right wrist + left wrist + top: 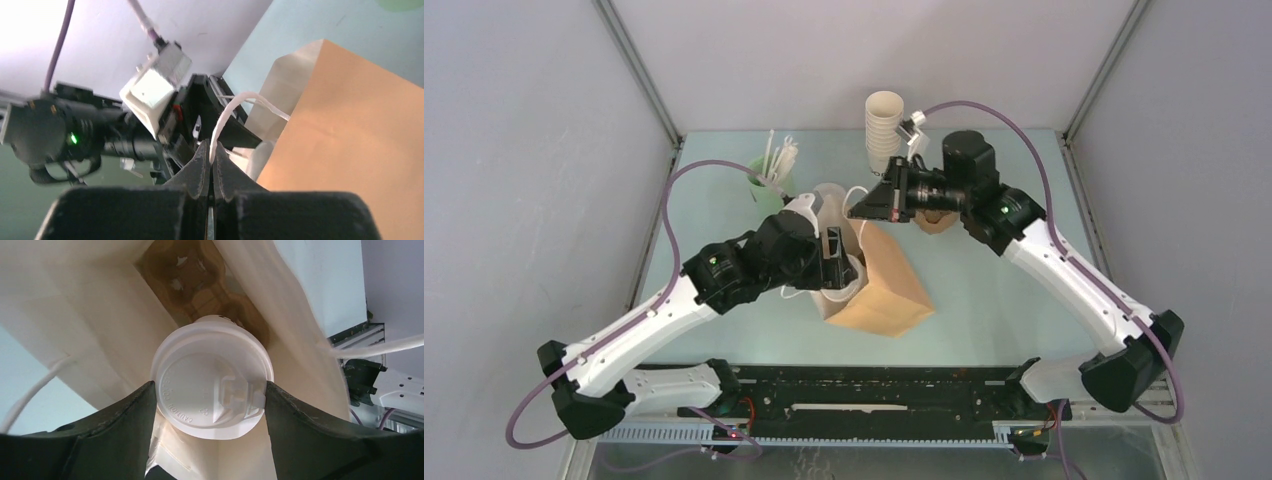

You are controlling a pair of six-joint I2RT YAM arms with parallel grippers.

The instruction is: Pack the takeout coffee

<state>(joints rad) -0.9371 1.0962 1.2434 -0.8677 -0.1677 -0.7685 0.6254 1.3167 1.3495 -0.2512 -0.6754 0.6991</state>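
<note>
The left hand, its arm stretched in from the near left, grasps the small white lidded paper cup by both sides of its lid, at the open mouth of the brown paper bag tilted mid-surface. A brown cardboard cup carrier shows deeper inside. The right hand, reaching from the near right, is clenched on the bag's white cord handle, holding the mouth up. Done well, the cup travels straight toward a carrier pocket, clear of the bag walls, and is let go only once seated, with the handle held taut
</note>
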